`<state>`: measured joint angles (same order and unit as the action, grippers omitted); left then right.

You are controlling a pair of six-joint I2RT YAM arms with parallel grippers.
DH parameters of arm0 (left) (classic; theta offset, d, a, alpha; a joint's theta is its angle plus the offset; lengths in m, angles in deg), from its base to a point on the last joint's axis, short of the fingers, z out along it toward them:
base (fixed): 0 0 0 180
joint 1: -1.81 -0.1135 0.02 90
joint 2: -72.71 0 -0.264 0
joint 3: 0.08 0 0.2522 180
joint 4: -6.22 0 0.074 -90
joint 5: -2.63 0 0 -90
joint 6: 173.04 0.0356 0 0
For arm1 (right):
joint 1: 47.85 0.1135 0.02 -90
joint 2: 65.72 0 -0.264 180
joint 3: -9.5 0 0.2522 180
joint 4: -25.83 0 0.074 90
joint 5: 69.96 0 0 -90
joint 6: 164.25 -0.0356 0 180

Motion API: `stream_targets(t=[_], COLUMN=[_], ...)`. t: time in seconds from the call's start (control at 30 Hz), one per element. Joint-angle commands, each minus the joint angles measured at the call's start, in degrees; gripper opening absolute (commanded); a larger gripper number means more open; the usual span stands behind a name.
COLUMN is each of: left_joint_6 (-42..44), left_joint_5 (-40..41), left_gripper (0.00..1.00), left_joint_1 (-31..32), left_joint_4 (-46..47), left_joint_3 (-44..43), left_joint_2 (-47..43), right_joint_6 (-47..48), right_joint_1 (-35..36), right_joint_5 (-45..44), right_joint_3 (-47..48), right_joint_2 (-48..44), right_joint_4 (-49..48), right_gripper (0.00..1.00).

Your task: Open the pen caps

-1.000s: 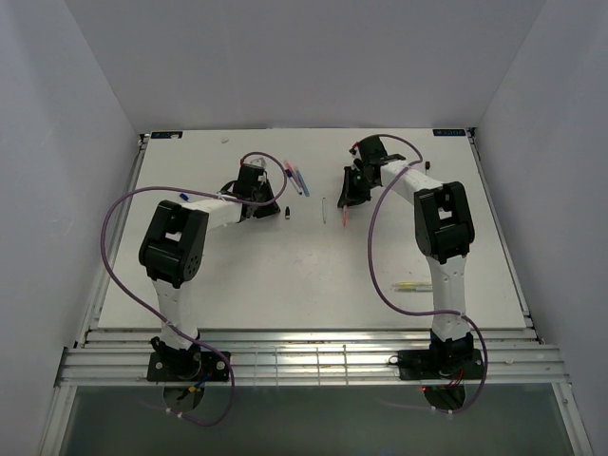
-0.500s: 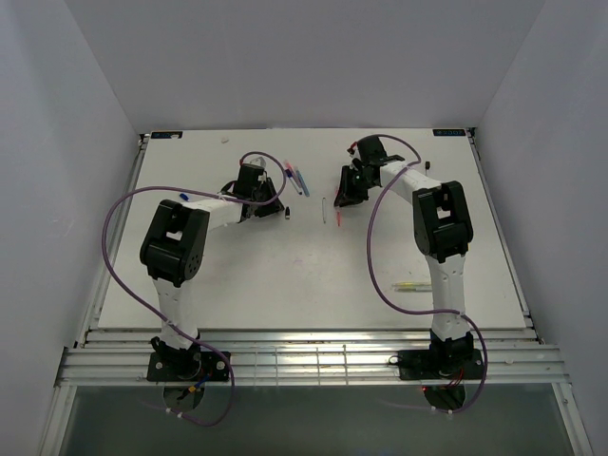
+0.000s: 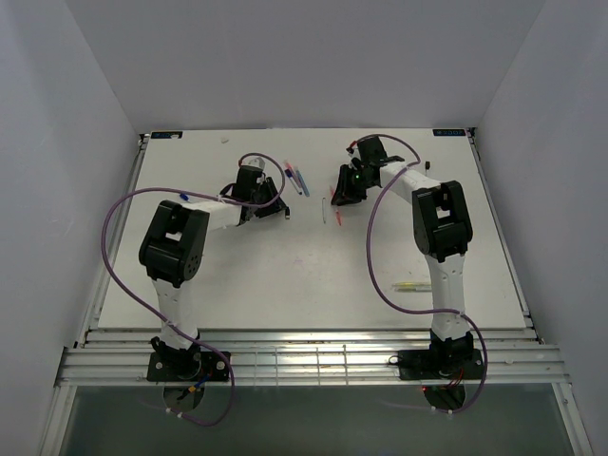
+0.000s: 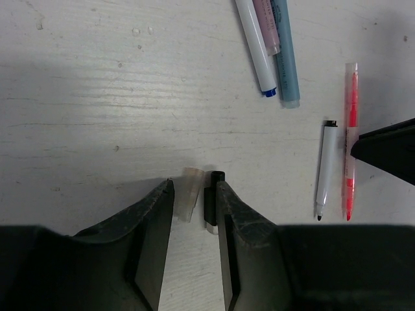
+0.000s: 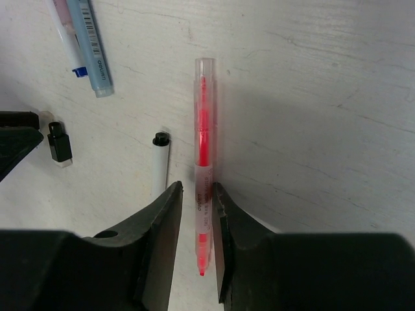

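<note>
Partly hidden (lower end): black cap (image 4: 211, 194) between left tool (image 4: 194, 186) fingers.

This is a robotics lab test cell, not a home or an office. Plain matte white wall panels (image 3: 304, 57) box in a flat white painted tabletop (image 3: 313, 285) on three sides. Two white-and-black jointed robot arms, the left (image 3: 176, 242) and the right (image 3: 439, 223), are bolted to slotted aluminium rails (image 3: 313, 361) at the near edge. Loose purple cables (image 3: 107, 256) loop along them. A handful of thin plastic marker pens (image 3: 296, 179) lies scattered on the tabletop.
</note>
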<state>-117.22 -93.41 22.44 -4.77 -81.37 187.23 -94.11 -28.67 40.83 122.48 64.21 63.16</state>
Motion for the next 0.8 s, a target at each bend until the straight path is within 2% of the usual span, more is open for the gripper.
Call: stream_targets(t=[0.0,0.23,0.5,0.77], left_joint_6=[-0.19,-0.98,-0.46,-0.19], left_joint_5=[-0.37,0.77,1.39,1.30], left_gripper=[0.45,0.51,0.56,0.57], left_joint_1=[-0.41,-0.49,-1.11,-1.46], left_joint_4=[-3.21,-3.29,-3.38,-3.64], left_joint_3=[2.66,4.16,3.90,4.07], left_joint_2=[-1.05,-3.25,-5.18,-5.36], right_joint_6=[-0.44,-2.12,-1.85,-1.41], right_joint_1=[-0.20,-0.20,-0.28,-0.37], right_joint_5=[1.96,9.52,6.46,4.96], right_joint_3=[-1.66,-5.09,-7.81,-10.53], right_joint_2=[0.77,-0.82,-5.65,-10.66], right_joint_4=[-1.86,-6.87,-8.28,-8.98], right_gripper=[0.31,0.31,0.31,0.32])
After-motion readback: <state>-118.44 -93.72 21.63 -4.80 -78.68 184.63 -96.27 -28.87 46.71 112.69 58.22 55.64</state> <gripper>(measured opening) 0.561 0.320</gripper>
